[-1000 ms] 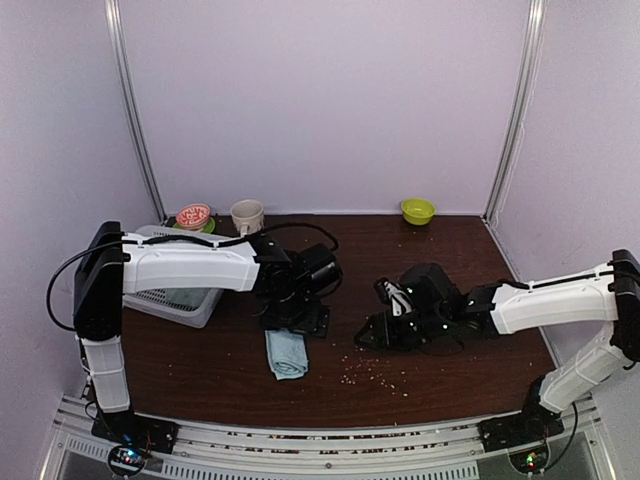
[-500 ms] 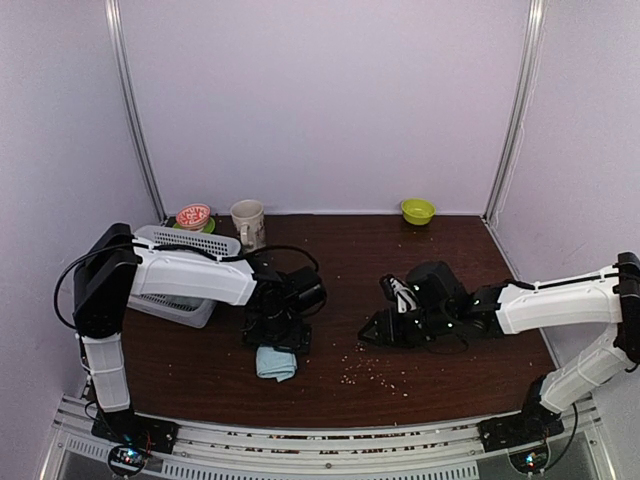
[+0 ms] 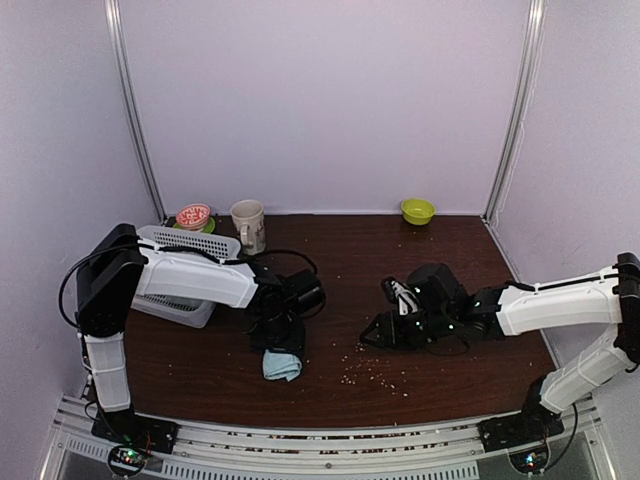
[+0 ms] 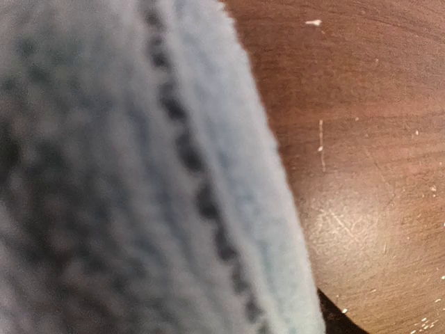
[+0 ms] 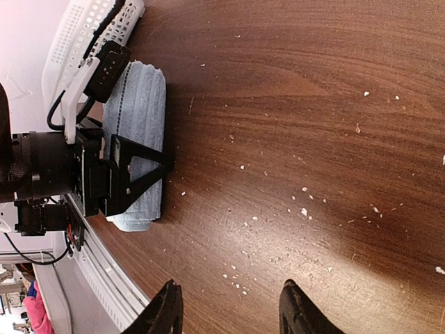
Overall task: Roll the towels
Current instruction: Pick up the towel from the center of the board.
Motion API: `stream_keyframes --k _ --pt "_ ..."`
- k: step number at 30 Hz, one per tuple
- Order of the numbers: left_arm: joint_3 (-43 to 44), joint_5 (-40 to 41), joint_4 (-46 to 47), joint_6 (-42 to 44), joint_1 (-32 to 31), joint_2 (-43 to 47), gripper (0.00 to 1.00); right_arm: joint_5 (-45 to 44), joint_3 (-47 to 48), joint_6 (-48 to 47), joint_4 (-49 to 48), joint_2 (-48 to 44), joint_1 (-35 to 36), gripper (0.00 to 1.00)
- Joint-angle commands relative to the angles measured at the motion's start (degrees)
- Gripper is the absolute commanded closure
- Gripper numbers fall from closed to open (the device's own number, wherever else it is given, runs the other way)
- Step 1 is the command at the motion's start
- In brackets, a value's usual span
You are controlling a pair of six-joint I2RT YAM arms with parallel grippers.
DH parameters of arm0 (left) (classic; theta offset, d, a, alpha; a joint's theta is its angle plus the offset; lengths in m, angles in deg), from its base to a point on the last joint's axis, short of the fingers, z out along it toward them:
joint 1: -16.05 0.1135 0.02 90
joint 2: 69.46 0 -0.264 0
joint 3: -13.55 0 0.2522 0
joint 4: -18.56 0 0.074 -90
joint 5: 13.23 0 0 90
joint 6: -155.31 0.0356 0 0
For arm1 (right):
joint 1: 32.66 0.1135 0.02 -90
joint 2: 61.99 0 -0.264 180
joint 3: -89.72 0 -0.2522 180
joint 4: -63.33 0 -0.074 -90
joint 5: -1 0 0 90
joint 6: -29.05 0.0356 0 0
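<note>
A light blue towel lies on the dark wooden table near its front edge, folded into a long strip. In the right wrist view the towel shows as a ribbed strip with my left gripper pressed down across its middle. My left gripper covers the towel's far part from above. The towel's cloth fills the left wrist view as a blur, and only a bit of one black finger shows at the bottom edge. My right gripper hangs open over bare table to the right, its jaws holding nothing, well apart from the towel.
A white mesh basket stands at the back left behind my left arm. A cream mug and a red-patterned bowl sit by the back wall, with a green bowl at the back right. Pale crumbs dot the table.
My left gripper has moved toward the near edge, and the towel is still a long strip, with more of it hidden under the gripper. The right arm has barely moved.
</note>
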Motion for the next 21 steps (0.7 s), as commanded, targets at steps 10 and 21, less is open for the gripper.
stream_keyframes --k 10,21 --pt "2.4 7.0 -9.3 0.1 1.0 5.4 1.00 -0.1 -1.5 -1.4 1.1 -4.8 -1.6 0.53" --pt "10.0 19.8 -29.4 1.4 14.1 26.3 1.00 -2.4 -0.7 -5.7 7.0 -9.8 -2.3 0.53"
